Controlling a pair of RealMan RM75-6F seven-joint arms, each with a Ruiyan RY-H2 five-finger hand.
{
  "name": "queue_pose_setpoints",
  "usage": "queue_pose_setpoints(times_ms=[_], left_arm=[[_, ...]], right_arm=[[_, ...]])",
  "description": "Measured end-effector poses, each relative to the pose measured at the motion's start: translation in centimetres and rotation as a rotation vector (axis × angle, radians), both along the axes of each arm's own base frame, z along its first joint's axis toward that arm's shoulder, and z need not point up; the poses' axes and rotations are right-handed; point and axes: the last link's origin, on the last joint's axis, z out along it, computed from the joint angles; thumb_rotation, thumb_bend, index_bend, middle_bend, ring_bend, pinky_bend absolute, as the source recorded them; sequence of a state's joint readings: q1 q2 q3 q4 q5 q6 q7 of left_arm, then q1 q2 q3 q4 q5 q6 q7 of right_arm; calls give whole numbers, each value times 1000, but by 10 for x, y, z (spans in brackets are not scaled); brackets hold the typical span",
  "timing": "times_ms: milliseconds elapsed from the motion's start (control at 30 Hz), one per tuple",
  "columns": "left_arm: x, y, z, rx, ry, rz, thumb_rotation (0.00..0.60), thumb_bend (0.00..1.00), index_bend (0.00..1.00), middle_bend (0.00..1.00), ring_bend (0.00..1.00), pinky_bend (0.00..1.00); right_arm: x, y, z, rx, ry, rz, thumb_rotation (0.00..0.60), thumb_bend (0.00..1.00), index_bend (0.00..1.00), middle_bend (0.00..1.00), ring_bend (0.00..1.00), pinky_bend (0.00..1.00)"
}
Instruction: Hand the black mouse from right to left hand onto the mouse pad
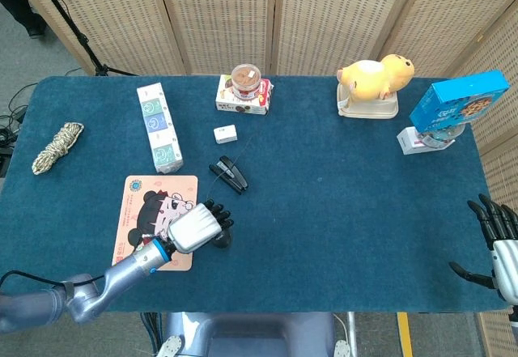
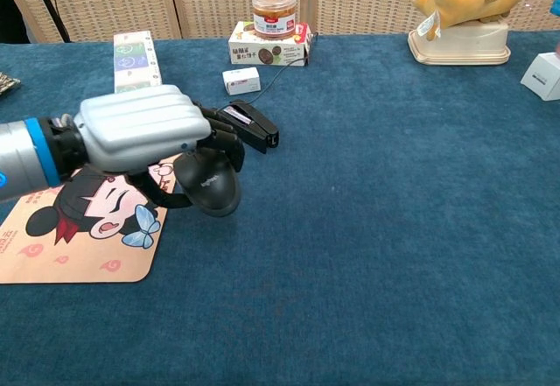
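Your left hand point(image 2: 144, 129) grips the black mouse point(image 2: 208, 184), fingers curled over its top, just off the right edge of the mouse pad point(image 2: 52, 246). In the chest view the mouse looks lifted off the blue table point(image 2: 394, 211), though you cannot be sure. Its long axis runs near-to-far, tilted slightly, with the rounded end toward the near right. Your right hand point(image 1: 495, 240) sits at the table's near right corner, fingers spread, holding nothing. A black stapler point(image 2: 251, 123) lies just beyond the mouse.
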State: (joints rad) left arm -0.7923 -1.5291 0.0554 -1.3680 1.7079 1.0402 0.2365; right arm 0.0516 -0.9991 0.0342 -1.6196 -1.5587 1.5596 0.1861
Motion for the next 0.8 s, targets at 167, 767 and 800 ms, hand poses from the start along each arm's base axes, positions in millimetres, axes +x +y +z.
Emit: queue_pose_setpoints(times_ms=[167,767,800], left_arm=[[-33,11,27,-9,11,-72,600,274,422,374,356,406],[-121,42,87,-8,145,-283,600,263,422,374,350,407],[-122,40,86,-19,137,-289,600,261,422,374,350,407]], right_arm=[[-1,1,-2,-24,34,-8,600,0,0,0,0,0],[-7,-3,0,-99,99,-71,600,0,0,0,0,0],[-6,-3,-1,-99,99,-71,600,0,0,0,0,0]])
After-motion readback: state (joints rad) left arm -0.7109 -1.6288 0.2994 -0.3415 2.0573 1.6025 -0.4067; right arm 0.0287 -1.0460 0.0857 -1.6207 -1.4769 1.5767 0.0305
